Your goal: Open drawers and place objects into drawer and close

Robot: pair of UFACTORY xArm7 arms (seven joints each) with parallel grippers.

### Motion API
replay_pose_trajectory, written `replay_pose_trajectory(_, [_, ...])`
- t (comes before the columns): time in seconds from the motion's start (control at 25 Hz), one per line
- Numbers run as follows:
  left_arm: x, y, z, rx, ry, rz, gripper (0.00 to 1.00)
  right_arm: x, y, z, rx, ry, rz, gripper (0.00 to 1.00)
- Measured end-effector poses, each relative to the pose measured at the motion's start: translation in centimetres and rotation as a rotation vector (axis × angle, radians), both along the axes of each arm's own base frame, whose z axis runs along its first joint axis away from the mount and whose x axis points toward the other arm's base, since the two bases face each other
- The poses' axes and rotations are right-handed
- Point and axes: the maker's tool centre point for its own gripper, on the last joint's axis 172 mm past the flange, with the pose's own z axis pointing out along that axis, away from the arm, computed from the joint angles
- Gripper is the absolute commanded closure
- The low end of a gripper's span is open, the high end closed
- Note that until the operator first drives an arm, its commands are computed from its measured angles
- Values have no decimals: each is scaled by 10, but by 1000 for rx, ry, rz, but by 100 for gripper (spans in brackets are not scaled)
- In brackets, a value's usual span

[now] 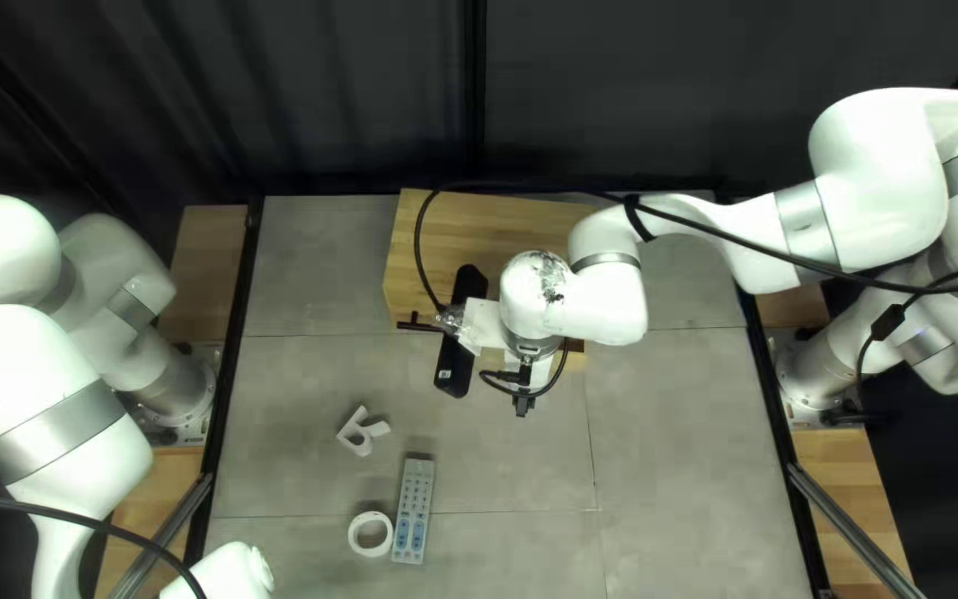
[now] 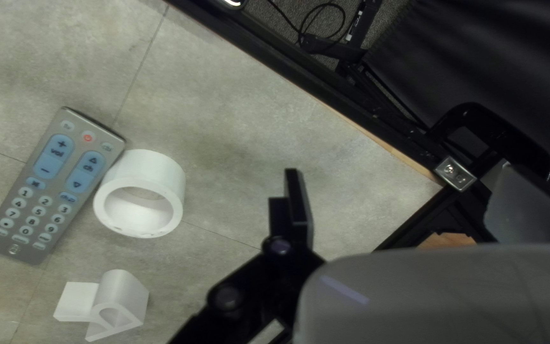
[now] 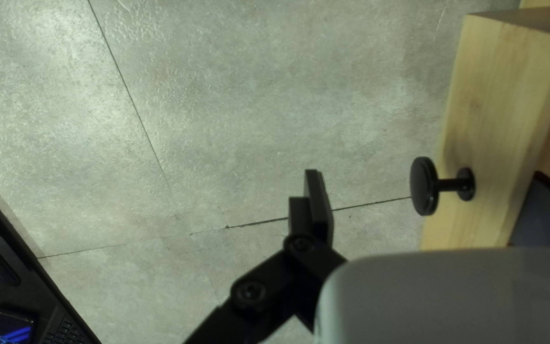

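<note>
Top left view: the pale wooden drawer box (image 1: pixel 407 261) sits toward the table's far edge, partly under my right arm, with the right gripper (image 1: pixel 522 402) over tabletop just in front. Nearer the near edge, a white plastic R-shaped piece (image 1: pixel 354 439) lies apart from the gray remote with blue buttons (image 1: pixel 405 546), which has a short white ring (image 1: pixel 354 544) just beside it. Loads of bare table (image 1: pixel 690 477) at the right. Left wrist view: the left gripper (image 2: pixel 299 191) is over open tabletop between the ring and the black table rail (image 2: pixel 268 60); can't tell if it's spread or pressed together. Right wrist view: a round black knob (image 3: pixel 423 186) sticks out from the wooden front, with a decent gap to the gripper; can't tell if that one's spread or closed, either.
</note>
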Motion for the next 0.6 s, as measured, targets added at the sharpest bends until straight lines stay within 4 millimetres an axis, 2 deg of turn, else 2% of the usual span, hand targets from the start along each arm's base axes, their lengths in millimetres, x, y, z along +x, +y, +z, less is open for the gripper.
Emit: replay_pose_trajectory(0.6, [0, 0, 0, 0, 0, 0, 0, 2, 8, 4, 2, 1, 20, 0])
